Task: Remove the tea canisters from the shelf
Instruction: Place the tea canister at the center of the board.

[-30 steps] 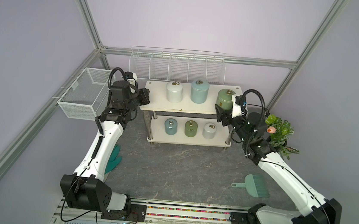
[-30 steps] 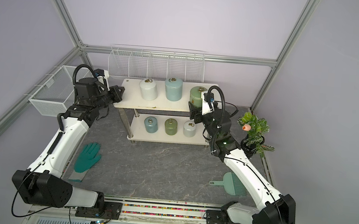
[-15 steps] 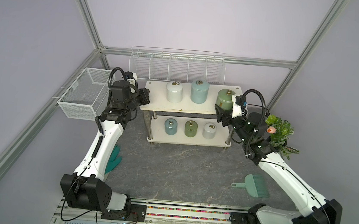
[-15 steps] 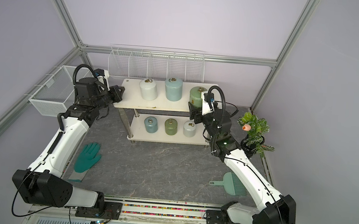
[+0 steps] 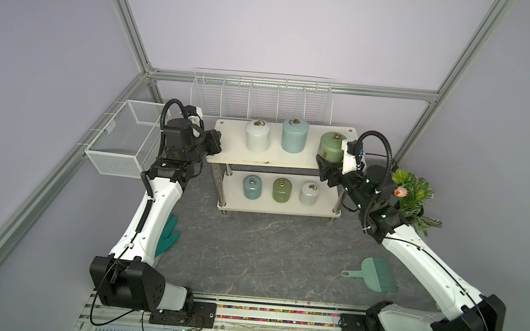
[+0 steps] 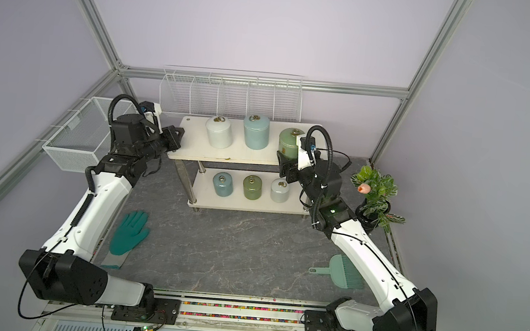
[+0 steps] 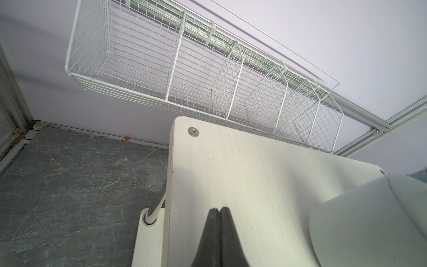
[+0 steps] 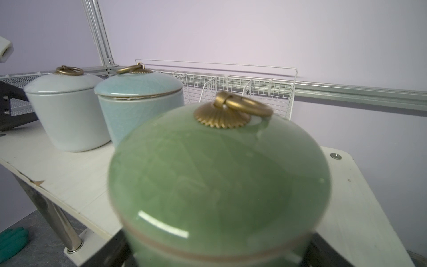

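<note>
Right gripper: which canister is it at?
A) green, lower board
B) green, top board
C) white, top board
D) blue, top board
B: in a top view the right gripper sits at the base of the green canister at the end of the top board, and the right wrist view shows its fingers on either side of that jar.

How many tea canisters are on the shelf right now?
6. Top board: upper white canister, upper blue canister, upper green canister. Lower board: lower blue canister, lower green canister, lower white canister. None seems hidden.
</note>
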Controlling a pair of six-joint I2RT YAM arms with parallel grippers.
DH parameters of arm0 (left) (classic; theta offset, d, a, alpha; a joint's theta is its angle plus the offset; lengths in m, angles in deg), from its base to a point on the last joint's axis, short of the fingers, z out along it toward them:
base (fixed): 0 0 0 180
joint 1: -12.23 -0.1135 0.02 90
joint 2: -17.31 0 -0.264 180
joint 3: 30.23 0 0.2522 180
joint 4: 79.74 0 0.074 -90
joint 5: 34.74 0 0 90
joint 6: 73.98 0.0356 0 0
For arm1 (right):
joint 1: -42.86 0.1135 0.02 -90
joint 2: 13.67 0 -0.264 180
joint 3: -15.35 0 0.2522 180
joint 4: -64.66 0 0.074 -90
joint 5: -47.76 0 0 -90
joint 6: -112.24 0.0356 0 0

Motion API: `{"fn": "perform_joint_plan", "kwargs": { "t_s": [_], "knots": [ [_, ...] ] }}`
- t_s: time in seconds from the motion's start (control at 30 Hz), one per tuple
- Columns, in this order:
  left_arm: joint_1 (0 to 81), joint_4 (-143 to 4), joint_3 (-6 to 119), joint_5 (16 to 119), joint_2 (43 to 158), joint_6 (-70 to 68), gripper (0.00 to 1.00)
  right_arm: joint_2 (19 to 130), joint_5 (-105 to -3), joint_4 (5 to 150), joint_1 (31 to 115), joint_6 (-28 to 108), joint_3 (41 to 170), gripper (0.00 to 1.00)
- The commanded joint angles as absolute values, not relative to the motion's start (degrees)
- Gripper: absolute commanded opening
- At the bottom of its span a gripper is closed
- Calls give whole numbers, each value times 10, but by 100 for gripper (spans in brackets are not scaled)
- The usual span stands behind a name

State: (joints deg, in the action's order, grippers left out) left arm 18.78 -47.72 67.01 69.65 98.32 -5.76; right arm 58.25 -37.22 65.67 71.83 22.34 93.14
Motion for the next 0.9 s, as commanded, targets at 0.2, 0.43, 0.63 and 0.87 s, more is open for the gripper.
{"fn": "perform_joint_plan", "kwargs": {
  "t_s": [0.2,0.43,0.63,0.87],
  "knots": [
    [200,-415,665,715,1013,-53,0,580,-396,614,720,232,973,40],
    [201,-415,666,714,1015,-53,0,579,-401,605,721,235,976,40],
    [202,-413,668,712,1016,-52,0,570,-418,608,723,241,975,40],
    [202,-410,670,713,1019,-52,0,548,-438,617,731,250,965,40]
  ]
}}
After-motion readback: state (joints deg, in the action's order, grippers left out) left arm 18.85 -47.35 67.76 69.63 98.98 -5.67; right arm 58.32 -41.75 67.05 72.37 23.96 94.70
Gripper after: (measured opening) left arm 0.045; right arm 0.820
